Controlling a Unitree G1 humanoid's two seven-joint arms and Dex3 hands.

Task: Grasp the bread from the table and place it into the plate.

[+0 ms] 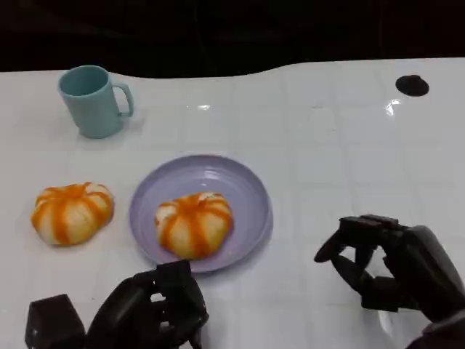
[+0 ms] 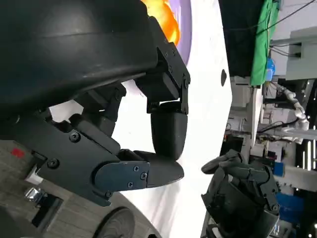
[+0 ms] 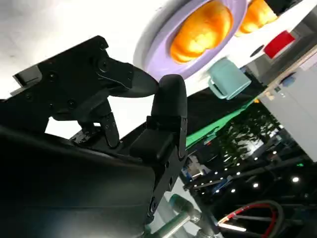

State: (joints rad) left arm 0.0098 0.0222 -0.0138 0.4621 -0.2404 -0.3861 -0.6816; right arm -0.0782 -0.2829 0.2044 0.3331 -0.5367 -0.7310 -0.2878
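Note:
One orange-striped round bread (image 1: 194, 224) lies in the lilac plate (image 1: 251, 189) at the middle of the table. A second, similar bread (image 1: 71, 212) sits on the bare table to the plate's left. My left hand (image 1: 156, 309) hovers just in front of the plate's near rim, its fingers bent and holding nothing. My right hand (image 1: 396, 265) is to the plate's right, thumb and fingertips nearly together, with nothing in it. In the right wrist view the plate (image 3: 151, 39), its bread (image 3: 200, 29) and the other bread (image 3: 257, 15) lie beyond the fingers (image 3: 168, 99).
A teal mug (image 1: 94, 102) stands at the back left, behind the loose bread. A small black round mark (image 1: 412, 85) is at the table's far right. The white table's far edge runs along the top, with darkness beyond it.

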